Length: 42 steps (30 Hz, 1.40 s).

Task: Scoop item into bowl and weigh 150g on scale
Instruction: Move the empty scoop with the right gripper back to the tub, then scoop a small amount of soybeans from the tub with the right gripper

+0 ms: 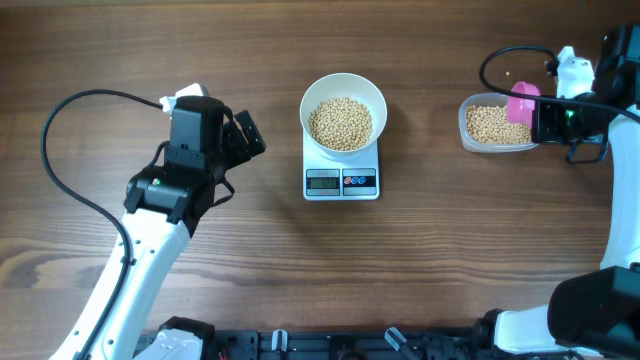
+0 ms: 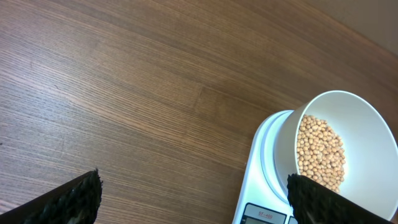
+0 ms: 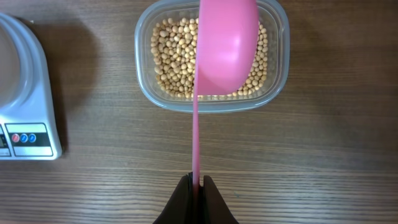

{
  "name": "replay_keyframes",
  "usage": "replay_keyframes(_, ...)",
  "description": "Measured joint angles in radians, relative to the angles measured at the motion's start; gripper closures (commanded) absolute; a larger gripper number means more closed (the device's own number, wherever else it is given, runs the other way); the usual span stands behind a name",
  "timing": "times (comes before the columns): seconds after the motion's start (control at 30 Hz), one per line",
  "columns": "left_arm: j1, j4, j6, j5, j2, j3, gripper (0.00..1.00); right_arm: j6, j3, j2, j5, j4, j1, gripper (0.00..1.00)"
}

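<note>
Only the right wrist view shows the grip: my right fingers (image 3: 186, 205) are clamped on the thin handle of the pink scoop (image 3: 227, 43). Its cup hangs over the clear container (image 3: 144, 81) of soybeans (image 3: 171, 56). The left wrist view shows my left fingers (image 2: 68, 202) spread wide, holding nothing. Only the overhead view shows the full count on the counter (image 1: 420, 270): one white bowl (image 1: 343, 88) of soybeans on one scale (image 1: 341, 182), one container, one scoop.
</note>
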Motion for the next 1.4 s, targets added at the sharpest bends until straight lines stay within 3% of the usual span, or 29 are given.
replay_keyframes(1.2, 0.000, 0.000, 0.000, 0.000, 0.000, 0.000, 0.00, -0.047, -0.049, 0.108, 0.097, 0.174, 0.030, 0.96)
replay_keyframes(1.4, 0.000, 0.000, 0.000, 0.000, 0.000, 0.000, 0.00, -0.012, -0.163, 0.112, 0.105, 0.183, 0.045, 0.96)
